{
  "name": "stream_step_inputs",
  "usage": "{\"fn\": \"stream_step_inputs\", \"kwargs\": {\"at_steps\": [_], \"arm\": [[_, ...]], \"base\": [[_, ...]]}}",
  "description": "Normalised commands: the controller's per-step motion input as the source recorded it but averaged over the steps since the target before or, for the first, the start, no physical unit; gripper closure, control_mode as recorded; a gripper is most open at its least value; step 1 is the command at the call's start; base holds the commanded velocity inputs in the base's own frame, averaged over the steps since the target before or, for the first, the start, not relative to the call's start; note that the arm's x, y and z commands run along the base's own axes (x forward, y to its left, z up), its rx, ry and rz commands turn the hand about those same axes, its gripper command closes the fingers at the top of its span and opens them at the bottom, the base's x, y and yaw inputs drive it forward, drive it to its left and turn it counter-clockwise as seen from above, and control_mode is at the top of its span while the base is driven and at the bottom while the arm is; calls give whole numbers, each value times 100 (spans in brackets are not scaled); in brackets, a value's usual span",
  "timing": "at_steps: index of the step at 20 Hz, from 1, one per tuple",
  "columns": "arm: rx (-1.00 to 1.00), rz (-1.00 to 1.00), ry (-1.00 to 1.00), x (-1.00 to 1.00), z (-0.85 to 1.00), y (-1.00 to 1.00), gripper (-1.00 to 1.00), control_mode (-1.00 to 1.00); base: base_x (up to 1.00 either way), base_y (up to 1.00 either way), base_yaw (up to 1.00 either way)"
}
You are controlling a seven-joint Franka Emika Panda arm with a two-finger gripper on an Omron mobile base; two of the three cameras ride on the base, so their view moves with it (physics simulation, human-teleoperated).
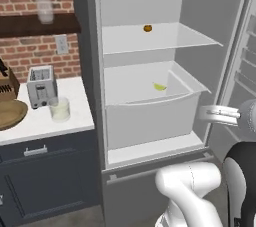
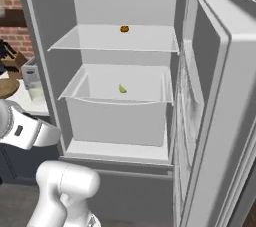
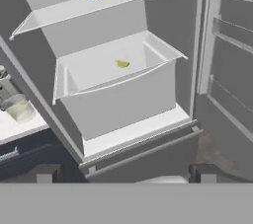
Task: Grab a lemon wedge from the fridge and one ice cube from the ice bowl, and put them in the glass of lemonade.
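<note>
Left base view, we note fridge [image 1: 95, 71] open, lemon wedge [image 1: 159, 87] on its lower shelf, glass of lemonade [image 1: 60, 109] on counter [image 1: 45, 126], right base view, wedge well apart from arm, hand view, gripper [image 3: 122, 172] jaws wide, holding nothing.

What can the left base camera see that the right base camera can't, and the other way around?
Left base view alone: the whole toaster, the wall outlet and a frosted glass on the dark shelf. Right base view alone: the full inside of the open fridge door with its racks. Both share the open fridge, the lemon wedge on the lower shelf, the small orange item on the upper shelf, the glass of lemonade on the counter, part of the ice bowl, and the white arm.
</note>
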Motion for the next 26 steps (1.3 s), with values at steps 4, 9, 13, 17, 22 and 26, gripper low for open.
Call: {"fn": "stream_step_inputs", "kwargs": {"at_steps": [4,9,13,17,22,26], "arm": [[0,0,0,0,0,0,-100,100],[0,0,0,0,0,0,-100,100],[0,0,0,0,0,0,-100,100],[0,0,0,0,0,0,-100,100],[0,0,0,0,0,0,-100,100],[0,0,0,0,0,0,-100,100]], "base": [[0,-7,18],[23,-14,12],[33,-39,4],[36,-54,3],[54,-32,0],[51,2,0]]}}
